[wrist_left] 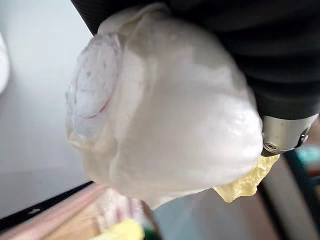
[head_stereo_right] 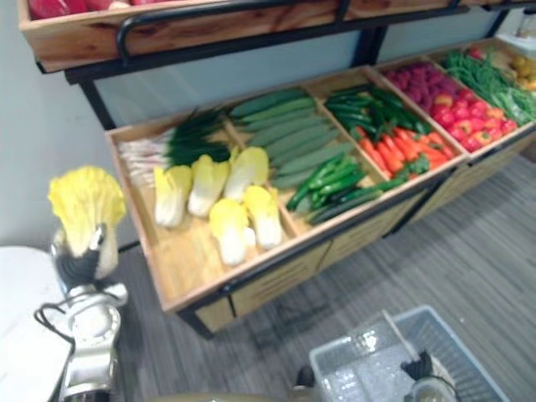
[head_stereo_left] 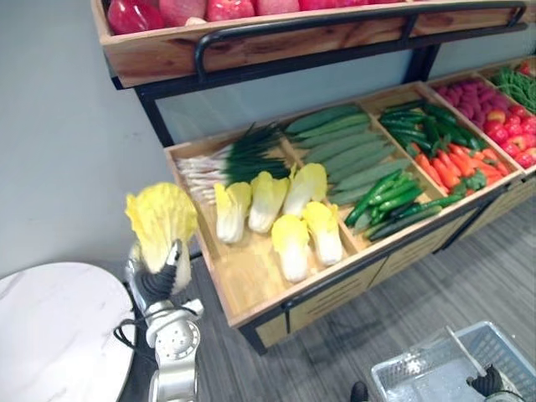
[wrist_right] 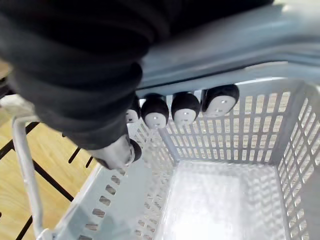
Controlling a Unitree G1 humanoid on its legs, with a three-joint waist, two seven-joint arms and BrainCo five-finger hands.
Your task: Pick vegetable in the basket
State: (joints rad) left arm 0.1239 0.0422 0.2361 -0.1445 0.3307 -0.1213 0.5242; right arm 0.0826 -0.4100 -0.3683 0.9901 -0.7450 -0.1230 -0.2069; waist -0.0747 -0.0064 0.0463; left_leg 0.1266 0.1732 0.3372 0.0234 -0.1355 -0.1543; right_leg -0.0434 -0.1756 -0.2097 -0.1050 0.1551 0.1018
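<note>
The left hand (head_stereo_left: 159, 283) grips a yellow-leafed cabbage (head_stereo_left: 159, 219) upright, off the wooden shelf's (head_stereo_left: 248, 275) left edge, while the right hand (wrist_right: 156, 111) curls around the handle (wrist_right: 235, 42) of the seemingly empty grey basket (head_stereo_left: 400, 378).

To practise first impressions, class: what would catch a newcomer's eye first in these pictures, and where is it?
The yellow-leafed cabbage stands out, held upright in the left hand at the scene's left, beside the wooden produce shelf. At lower right, the right hand grips the handle of the grey basket.
</note>
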